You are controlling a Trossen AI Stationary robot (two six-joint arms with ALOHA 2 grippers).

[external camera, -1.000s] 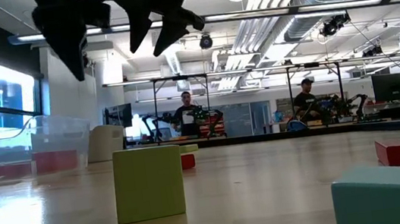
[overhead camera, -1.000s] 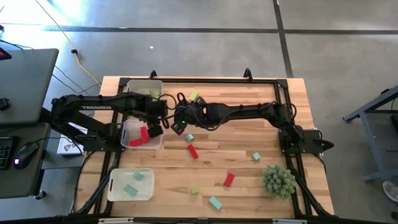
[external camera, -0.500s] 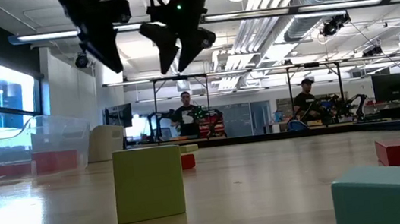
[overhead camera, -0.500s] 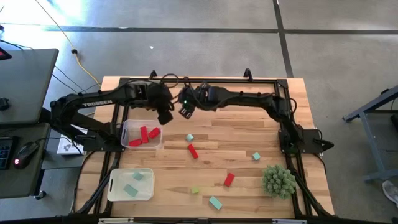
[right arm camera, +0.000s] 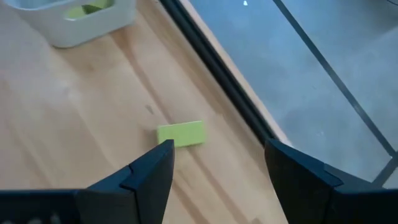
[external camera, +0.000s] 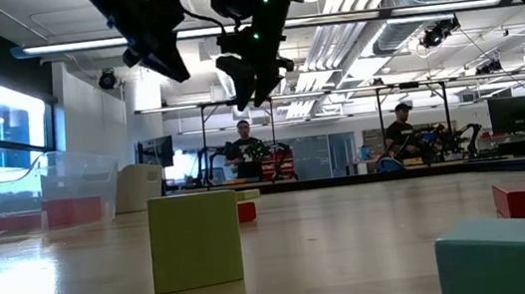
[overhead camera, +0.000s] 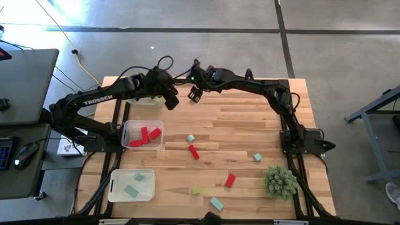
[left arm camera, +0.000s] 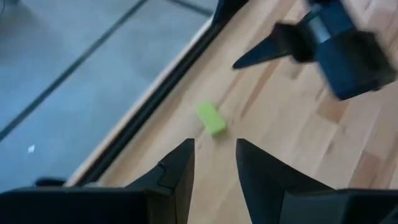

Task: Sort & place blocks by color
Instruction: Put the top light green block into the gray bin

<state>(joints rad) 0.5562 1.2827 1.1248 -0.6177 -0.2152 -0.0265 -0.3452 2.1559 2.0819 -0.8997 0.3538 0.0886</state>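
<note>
A yellow-green block point(right arm camera: 181, 134) lies flat on the table near its far edge, also in the left wrist view point(left arm camera: 211, 118). My right gripper point(right arm camera: 217, 155) hovers above it, partly open, with nothing between the fingers point(overhead camera: 194, 95). My left gripper point(overhead camera: 170, 102) hangs beside it, just left, over the far part of the table. Its fingers stand a little apart and hold nothing point(left arm camera: 214, 162). Loose blocks lie mid-table: a teal one point(overhead camera: 190, 138), a red bar point(overhead camera: 194, 151), another teal point(overhead camera: 257, 157), a red one point(overhead camera: 230, 180), a yellow-green one point(overhead camera: 196, 190) and a teal one point(overhead camera: 216, 203).
Three clear bins stand on the left: one with yellow-green blocks point(right arm camera: 74, 18) at the far edge, one with red blocks point(overhead camera: 142, 135), one with teal blocks point(overhead camera: 132, 185). A spiky green plant ball point(overhead camera: 280, 181) sits near right. A black frame rail point(right arm camera: 217, 68) runs along the far edge.
Both grippers have swung toward the table's far edge. My left gripper left the space over the red bin and tipped upward. My right gripper moved from mid-table to above the far yellow-green block. Neither has changed its opening.
</note>
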